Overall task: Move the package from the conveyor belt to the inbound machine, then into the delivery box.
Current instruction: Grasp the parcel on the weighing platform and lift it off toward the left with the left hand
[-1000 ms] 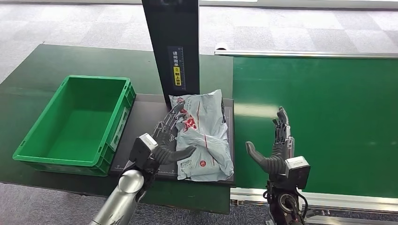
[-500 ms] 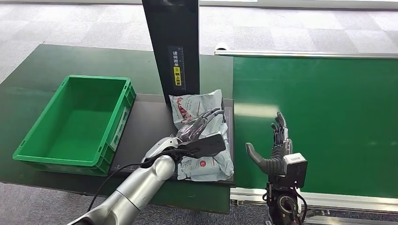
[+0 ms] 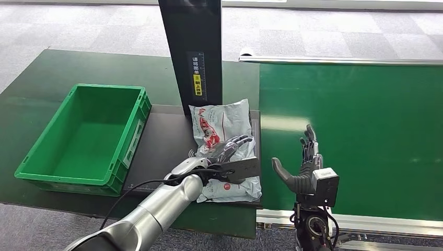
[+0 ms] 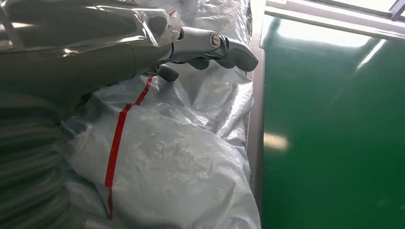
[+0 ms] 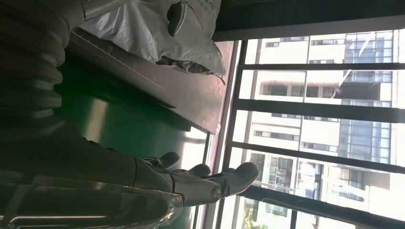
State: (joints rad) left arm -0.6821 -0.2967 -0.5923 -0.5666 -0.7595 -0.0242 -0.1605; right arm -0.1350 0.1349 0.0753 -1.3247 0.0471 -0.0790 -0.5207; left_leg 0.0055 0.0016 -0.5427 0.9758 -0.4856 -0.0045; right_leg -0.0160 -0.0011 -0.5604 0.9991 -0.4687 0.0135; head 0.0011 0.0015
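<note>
Resting flat on package (image 3: pixel 224 146), left hand (image 3: pixel 230 157) spread, not yet gripping, likely positioning for lift toward box (image 3: pixel 83 136); right hand (image 3: pixel 305 167) released, idle over belt (image 3: pixel 365 130).

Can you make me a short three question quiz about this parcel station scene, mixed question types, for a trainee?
1. True or false: the grey package lies on the green conveyor belt.
2. Multiple choice: what is inside the green delivery box? A) a package B) nothing visible C) a scanner
3. Fill in: the left robot hand is over the package, while the right robot hand is raised, fingers apart, above the near edge of the ______.

Key
1. False; it lies on the dark platform of the inbound machine, by its black post.
2. B
3. conveyor belt
</note>
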